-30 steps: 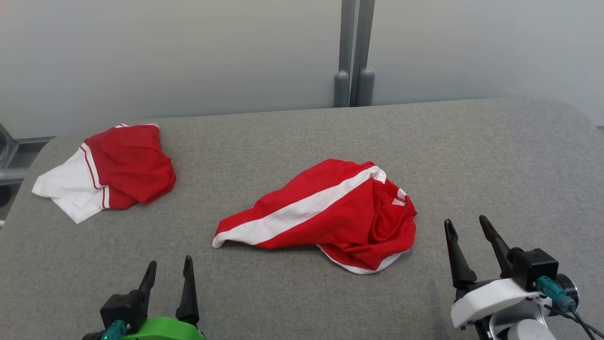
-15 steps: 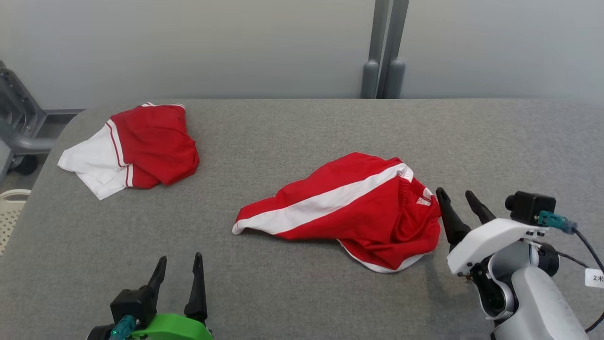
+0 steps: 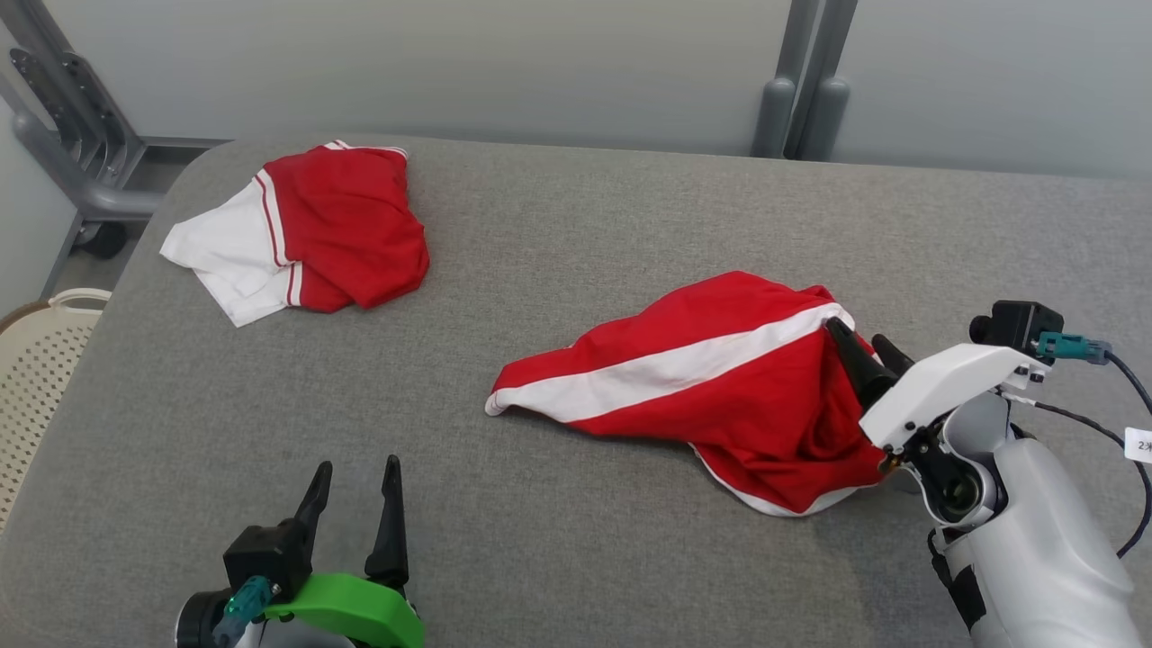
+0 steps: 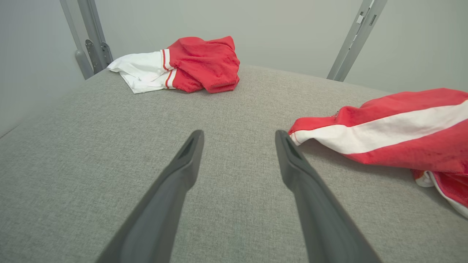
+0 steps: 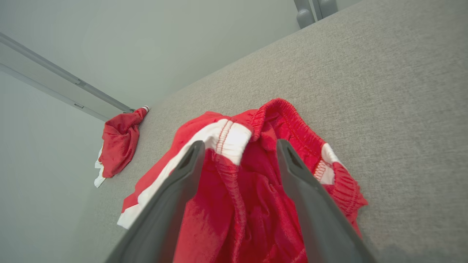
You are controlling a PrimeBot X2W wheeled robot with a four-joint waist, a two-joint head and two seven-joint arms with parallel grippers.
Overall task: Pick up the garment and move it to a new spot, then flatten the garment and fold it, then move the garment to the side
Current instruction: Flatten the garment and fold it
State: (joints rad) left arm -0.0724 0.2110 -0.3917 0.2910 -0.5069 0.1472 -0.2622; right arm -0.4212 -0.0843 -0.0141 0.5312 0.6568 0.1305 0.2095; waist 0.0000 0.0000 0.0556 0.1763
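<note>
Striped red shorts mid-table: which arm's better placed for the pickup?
Right. The right gripper is open, its fingers either side of the waistband of the striped red shorts. The left gripper, also open, hovers over bare table, apart from the cloth.

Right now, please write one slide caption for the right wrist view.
Open right hand poised over the waistband of crumpled red shorts on grey table.

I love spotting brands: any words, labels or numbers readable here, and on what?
"2": white cable tag, cut by the picture's edge.
White patch on the red shorts: too blurred to read.
</note>
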